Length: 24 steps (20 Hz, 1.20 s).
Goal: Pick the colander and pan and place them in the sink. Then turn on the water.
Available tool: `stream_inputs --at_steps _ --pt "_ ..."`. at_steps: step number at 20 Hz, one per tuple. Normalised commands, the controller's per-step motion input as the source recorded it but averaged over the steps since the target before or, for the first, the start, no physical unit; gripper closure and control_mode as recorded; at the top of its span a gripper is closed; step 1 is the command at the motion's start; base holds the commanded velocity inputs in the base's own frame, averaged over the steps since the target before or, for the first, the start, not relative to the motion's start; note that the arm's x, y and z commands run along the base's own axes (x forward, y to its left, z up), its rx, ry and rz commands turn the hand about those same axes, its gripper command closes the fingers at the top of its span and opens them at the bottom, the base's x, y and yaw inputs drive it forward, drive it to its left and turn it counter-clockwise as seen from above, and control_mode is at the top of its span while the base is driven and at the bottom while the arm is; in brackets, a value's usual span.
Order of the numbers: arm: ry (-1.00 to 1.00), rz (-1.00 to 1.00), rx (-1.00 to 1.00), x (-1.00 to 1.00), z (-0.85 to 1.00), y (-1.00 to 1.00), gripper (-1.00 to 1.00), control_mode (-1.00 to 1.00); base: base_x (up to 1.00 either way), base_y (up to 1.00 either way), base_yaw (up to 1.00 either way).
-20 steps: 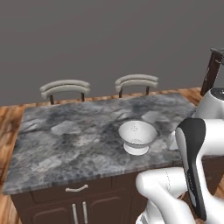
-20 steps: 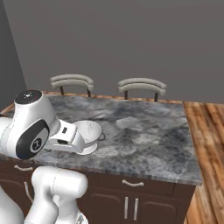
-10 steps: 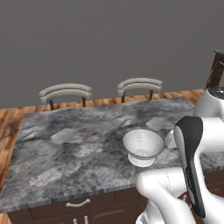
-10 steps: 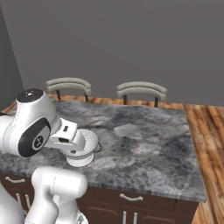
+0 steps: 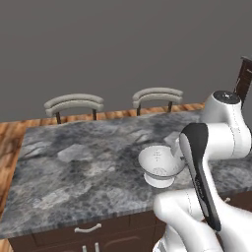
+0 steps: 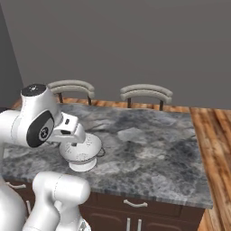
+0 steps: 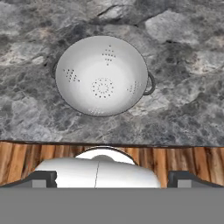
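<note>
The colander, a white perforated bowl on a ring foot, stands upright on the grey stone island counter near its front edge. It also appears in the right base view, colander, half under my hand. From straight above, the colander shows one small side handle toward the right. My gripper hangs above it and a little toward the counter's front edge, open, its fingertips wide apart with nothing between them. The pan, the sink and its tap are out of view.
Two chairs stand behind the island against a grey wall. Wooden floor runs along the counter's right end. Dark cabinet drawers with handles sit under the front edge.
The whole scene has shifted in both base views, so the base has driven; the island sits closer and the colander lies lower in the picture. My hand has moved in toward the colander.
</note>
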Motion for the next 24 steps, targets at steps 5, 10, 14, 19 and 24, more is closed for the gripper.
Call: stream_inputs --at_steps 5,10,14,19,24 --pt "-0.04 0.11 -0.01 0.01 -0.14 0.42 -1.00 -1.00 0.00 0.00 0.00" --pt "-0.03 0.11 0.00 0.05 -0.12 0.25 -1.00 -1.00 0.00 0.00 0.00" --pt "-0.04 0.11 0.00 0.07 -0.20 0.25 -1.00 -1.00 0.00 0.00 0.00" --pt "-0.02 0.10 0.00 0.10 -0.18 0.27 -1.00 -1.00 0.00 0.00 0.00" --pt "0.00 0.05 0.00 0.13 -0.14 0.31 -1.00 -1.00 0.00 0.00 0.00"
